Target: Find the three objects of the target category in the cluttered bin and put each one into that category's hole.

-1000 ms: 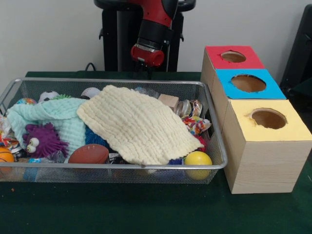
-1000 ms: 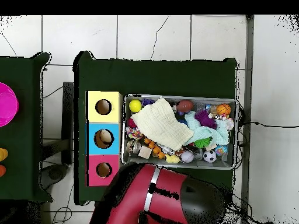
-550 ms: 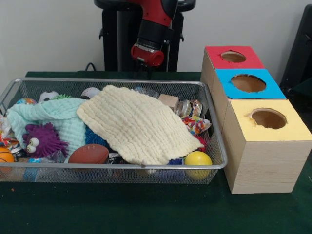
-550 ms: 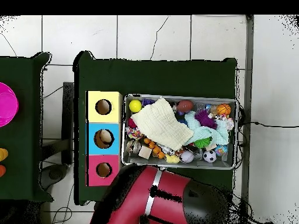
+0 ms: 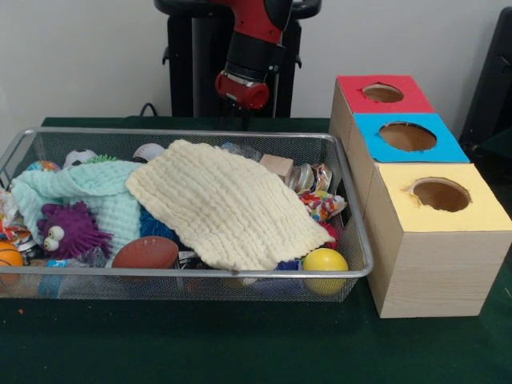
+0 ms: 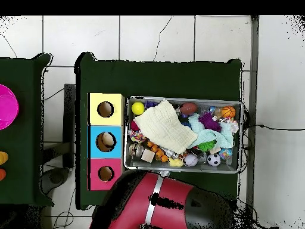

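Observation:
A wire bin (image 5: 356,240) (image 6: 126,134) holds mixed toys under a cream cloth (image 5: 224,204) (image 6: 165,127) and a mint cloth (image 5: 96,188). Showing around the cloths are a yellow ball (image 5: 325,262) (image 6: 138,108), a brown football (image 5: 146,253) (image 6: 189,108), a purple furry toy (image 5: 70,230), a wooden block (image 5: 277,166) (image 6: 148,155), an orange basketball (image 6: 228,111) and a soccer ball (image 6: 213,159). Beside the bin stand three boxes with holes: red (image 5: 382,92), blue (image 5: 408,136) and yellow (image 5: 440,194). My gripper (image 5: 242,108) hangs behind the bin's far rim, above the table, holding nothing I can see.
Wrapped candies (image 5: 320,204) lie at the bin's right end near the boxes. The red arm (image 6: 161,203) fills the overhead view's lower middle. A second dark table with a pink dish (image 6: 6,106) stands at the left of the overhead view.
In the overhead view the arm has barely moved. The bin's contents have not moved.

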Controlling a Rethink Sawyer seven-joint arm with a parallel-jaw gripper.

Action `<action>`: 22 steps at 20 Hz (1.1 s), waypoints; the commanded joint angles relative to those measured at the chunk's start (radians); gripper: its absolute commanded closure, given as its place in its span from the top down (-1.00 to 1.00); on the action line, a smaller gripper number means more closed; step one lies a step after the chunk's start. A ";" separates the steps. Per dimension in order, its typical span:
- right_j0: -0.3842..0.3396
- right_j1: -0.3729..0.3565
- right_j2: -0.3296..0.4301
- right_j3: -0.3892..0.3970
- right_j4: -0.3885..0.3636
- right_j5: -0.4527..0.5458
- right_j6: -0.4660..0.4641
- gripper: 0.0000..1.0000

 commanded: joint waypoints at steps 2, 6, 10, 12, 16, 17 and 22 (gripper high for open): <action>0.016 0.132 0.148 -0.128 0.073 0.292 0.103 -1.00; 0.017 0.134 0.153 -0.125 0.069 0.294 0.108 -1.00; 0.019 0.131 0.156 -0.122 0.071 0.302 0.107 -1.00; 0.021 0.124 0.155 -0.117 0.076 0.314 0.103 -1.00; 0.020 0.117 0.156 -0.113 0.078 0.326 0.100 -1.00; 0.019 0.117 0.157 -0.113 0.077 0.327 0.101 -1.00; 0.050 0.072 0.137 -0.077 0.107 0.306 0.109 -1.00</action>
